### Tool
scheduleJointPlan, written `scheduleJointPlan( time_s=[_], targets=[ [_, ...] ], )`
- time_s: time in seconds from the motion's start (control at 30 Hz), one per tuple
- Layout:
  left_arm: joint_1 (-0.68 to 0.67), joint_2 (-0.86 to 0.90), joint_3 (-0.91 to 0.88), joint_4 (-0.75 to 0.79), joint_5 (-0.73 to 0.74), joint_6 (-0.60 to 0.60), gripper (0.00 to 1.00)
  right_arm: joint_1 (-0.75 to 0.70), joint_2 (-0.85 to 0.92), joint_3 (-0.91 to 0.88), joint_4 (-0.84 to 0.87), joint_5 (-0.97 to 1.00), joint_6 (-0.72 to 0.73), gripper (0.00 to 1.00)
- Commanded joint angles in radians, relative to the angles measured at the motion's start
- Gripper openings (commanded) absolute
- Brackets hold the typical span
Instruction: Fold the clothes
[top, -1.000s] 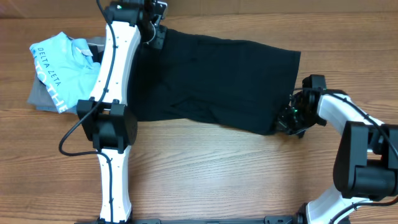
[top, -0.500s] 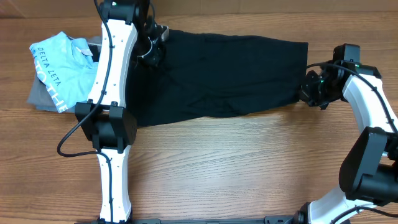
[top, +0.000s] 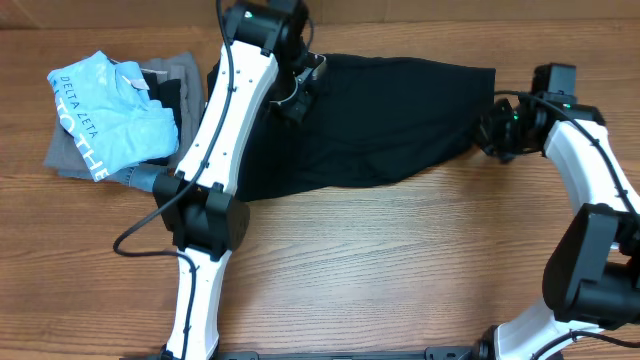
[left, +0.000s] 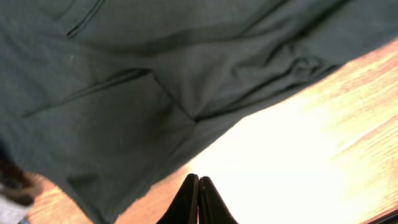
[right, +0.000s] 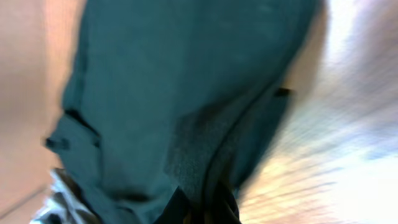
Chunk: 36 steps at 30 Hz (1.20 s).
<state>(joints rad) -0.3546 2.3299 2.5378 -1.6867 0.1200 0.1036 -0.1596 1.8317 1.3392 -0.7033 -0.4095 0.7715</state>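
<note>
The black garment (top: 400, 120) lies spread across the back of the table. It also fills the left wrist view (left: 124, 93) and the right wrist view (right: 186, 74). My left gripper (top: 297, 98) hovers above the garment's upper left part. Its fingers (left: 199, 178) are pressed shut, and no cloth shows between them. My right gripper (top: 492, 132) is at the garment's right edge. In the right wrist view it (right: 205, 199) is shut on a bunched fold of the black cloth. No white neck label shows.
A light blue shirt with white lettering (top: 100, 110) lies on grey folded garments (top: 70, 155) at the back left. The wooden table (top: 400, 270) runs in front of the black garment. My left arm crosses the garment's left side.
My right gripper pulled the garment's lower right corner back and to the right, and is still moving. My left gripper swung right from the top left corner to above the cloth.
</note>
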Motion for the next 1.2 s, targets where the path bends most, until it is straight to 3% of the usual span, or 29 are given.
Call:
scheduleJointPlan(
  time_s=[0.0,0.13,0.17,0.23,0.3,0.33,0.4,0.6,0.73,0.77,0.97,1.17],
  targets=[
    [-0.017,-0.112,-0.072,-0.003,-0.057,-0.056,0.04,0.064,-0.013,-0.011,0.085,0.042,0.194,0.04],
    [-0.027,-0.145,-0.180,-0.003,-0.057,-0.060,0.04,0.119,0.006,-0.011,0.200,0.133,0.235,0.11],
    [-0.028,-0.151,-0.218,-0.003,-0.057,-0.060,0.04,0.131,0.012,-0.011,0.221,0.173,0.235,0.22],
    [-0.028,-0.154,-0.261,-0.003,-0.060,-0.060,0.04,0.140,0.019,-0.011,0.243,0.232,0.221,0.33],
    [-0.028,-0.154,-0.310,-0.003,-0.074,-0.060,0.04,0.135,0.018,-0.010,0.277,0.244,0.033,0.68],
    [-0.028,-0.154,-0.329,-0.003,-0.087,-0.059,0.04,0.122,0.013,-0.008,0.269,0.237,-0.061,0.75],
    [-0.028,-0.154,-0.349,-0.003,-0.103,-0.059,0.04,0.079,0.002,-0.008,0.188,0.231,-0.188,0.76],
    [-0.028,-0.169,-0.349,-0.003,-0.103,-0.059,0.04,-0.080,-0.001,-0.009,-0.081,0.229,-0.276,0.74],
    [-0.027,-0.200,-0.349,-0.003,-0.103,-0.055,0.04,-0.154,0.000,-0.032,-0.189,0.196,-0.290,0.52],
    [-0.027,-0.209,-0.349,-0.003,-0.104,-0.049,0.04,-0.156,0.000,-0.077,-0.153,0.139,-0.291,0.45],
    [-0.027,-0.216,-0.349,-0.003,-0.105,-0.047,0.04,-0.080,0.000,-0.309,0.242,0.000,-0.270,0.46],
    [-0.027,-0.216,-0.349,-0.003,-0.105,-0.048,0.05,-0.034,0.023,-0.373,0.426,0.003,-0.194,0.45]
  ],
)
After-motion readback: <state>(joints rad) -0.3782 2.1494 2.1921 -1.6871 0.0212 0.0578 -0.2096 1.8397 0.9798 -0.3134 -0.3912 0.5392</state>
